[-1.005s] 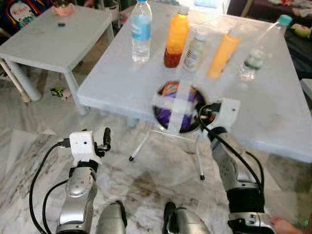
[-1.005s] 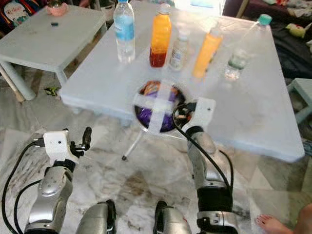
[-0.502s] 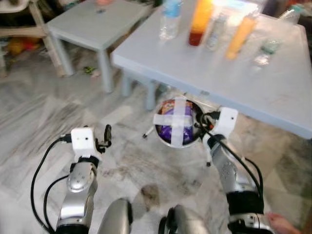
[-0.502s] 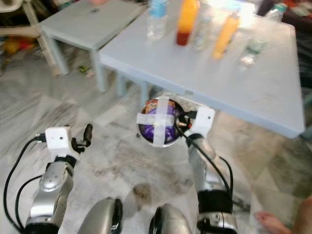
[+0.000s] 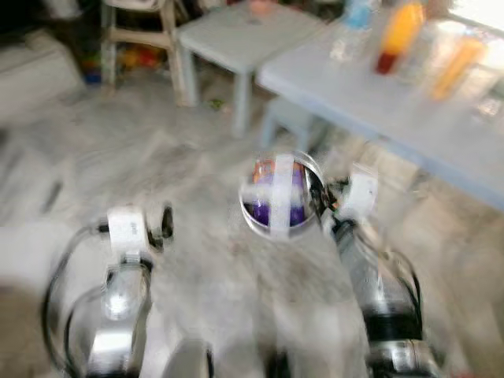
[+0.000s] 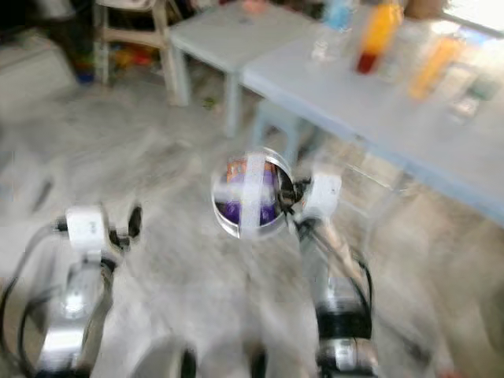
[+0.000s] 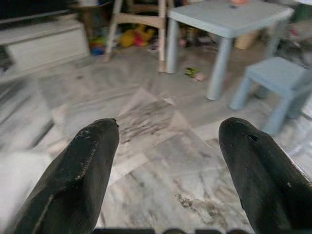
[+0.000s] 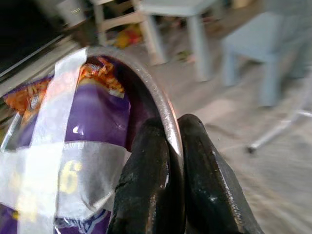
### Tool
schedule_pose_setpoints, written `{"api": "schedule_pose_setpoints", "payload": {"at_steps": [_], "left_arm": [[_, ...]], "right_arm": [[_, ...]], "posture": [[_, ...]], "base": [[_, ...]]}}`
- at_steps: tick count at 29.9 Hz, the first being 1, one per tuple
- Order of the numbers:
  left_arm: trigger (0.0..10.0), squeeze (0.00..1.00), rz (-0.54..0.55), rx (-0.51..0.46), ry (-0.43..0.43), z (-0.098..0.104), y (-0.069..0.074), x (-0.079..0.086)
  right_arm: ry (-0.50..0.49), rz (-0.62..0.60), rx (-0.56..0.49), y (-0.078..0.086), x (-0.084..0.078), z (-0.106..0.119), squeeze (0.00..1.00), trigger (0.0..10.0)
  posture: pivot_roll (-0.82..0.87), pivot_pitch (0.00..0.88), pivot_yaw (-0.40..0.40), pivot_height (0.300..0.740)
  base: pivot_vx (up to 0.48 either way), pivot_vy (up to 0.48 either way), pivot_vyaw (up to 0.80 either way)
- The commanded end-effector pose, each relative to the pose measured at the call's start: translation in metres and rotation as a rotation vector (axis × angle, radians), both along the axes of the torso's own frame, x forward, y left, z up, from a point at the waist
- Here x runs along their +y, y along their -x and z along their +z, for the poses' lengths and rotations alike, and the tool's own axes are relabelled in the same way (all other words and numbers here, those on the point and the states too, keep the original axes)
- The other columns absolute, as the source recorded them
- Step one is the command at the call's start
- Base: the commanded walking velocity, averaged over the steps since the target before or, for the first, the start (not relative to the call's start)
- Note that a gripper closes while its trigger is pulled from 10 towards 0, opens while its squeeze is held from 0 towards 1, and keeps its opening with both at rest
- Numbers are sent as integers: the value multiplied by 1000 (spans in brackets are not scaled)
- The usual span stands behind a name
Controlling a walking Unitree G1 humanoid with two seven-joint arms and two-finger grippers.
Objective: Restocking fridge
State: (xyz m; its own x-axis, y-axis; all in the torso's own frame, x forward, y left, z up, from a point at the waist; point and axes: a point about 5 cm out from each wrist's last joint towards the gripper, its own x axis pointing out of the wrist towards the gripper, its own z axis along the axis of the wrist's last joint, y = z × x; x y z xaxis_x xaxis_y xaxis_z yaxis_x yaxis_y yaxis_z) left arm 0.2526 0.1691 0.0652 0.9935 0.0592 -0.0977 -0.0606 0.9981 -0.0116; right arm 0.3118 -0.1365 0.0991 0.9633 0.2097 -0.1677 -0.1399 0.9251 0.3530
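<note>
Marble floor (image 7: 161, 146) under us, head views blurred. Our right gripper (image 8: 170, 161) fingers pinch metal bowl (image 8: 163, 109) rim; bowl carries taped purple packet (image 8: 92, 117), held above floor. Our left gripper (image 7: 165, 146) spread wide, empty. Bottles (image 6: 378, 35) on grey table (image 6: 409, 126) beyond.

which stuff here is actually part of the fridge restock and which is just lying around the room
Part of the job:
- metal bowl taped over a purple snack packet, rim pinched by the right gripper
- drink bottles on the big table

Just lying about:
- small table
- stool
- wooden chair
- toys on the floor
- left gripper, open and idle
</note>
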Motion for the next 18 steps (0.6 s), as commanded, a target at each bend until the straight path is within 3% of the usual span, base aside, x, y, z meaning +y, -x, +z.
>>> {"api": "schedule_pose_setpoints", "payload": {"at_steps": [1,5,12,18], "left_arm": [[10000,0,-6,5,-15,0,0,0],[10000,0,-13,4,-20,-1,1,-2],[10000,0,-10,3,-26,-1,2,-1],[10000,0,31,26,-4,-5,7,11]], "right_arm": [[-7,13,-31,0,2,5,0,10000],[-9,17,-33,1,3,5,0,10000],[-8,16,-29,3,1,3,0,10000],[-13,17,-16,5,2,-2,0,10000]], "posture": [[66,99,-28,740],[63,100,-25,740],[67,97,-21,740],[74,91,-23,740]], "base": [[0,-247,781],[0,-286,781],[0,0,781],[0,0,781]]}}
